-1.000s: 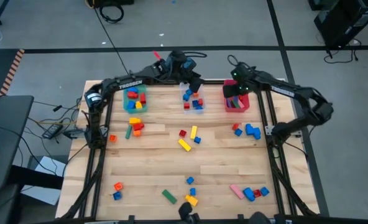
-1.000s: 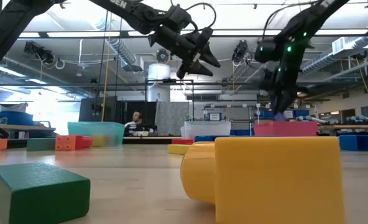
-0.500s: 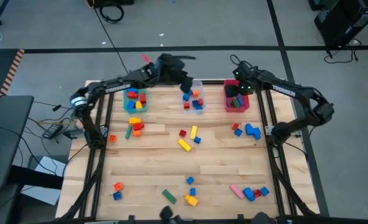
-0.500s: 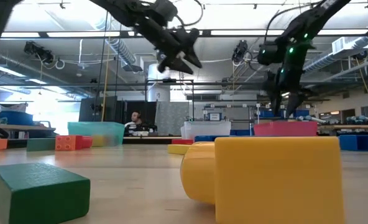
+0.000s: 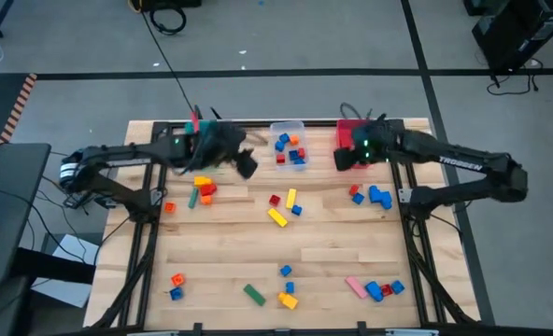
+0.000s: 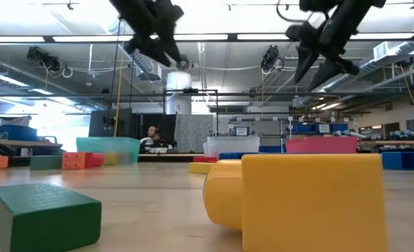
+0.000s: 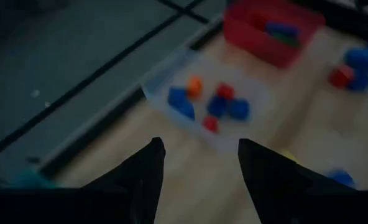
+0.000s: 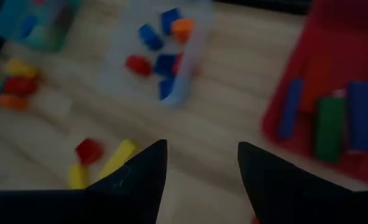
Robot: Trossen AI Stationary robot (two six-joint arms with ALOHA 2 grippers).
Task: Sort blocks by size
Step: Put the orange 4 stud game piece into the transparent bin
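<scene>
Wooden tabletop [image 5: 333,233] holds scattered blocks [image 5: 278,209] beneath ceiling strip lights [image 6: 74,39].

Many small coloured blocks [image 5: 278,217] lie scattered flat across the desk [image 5: 323,252], spread from near the bins down to six o'clock.

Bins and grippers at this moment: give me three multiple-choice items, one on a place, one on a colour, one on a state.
1. Where does the clear bin stand?
A. between the teal and red bins
B. at the near table edge
C. off the table

2. What colour is the bar lying alone near the pink bar at the table's near edge?
A. white
B. green
C. black

3. How is the right gripper?
A. shut on a block
B. open, empty
C. out of view

Answers: 1 A, high view shows it mid back edge. 2 B, green bar. 3 B, fingers apart, nothing between.
</scene>
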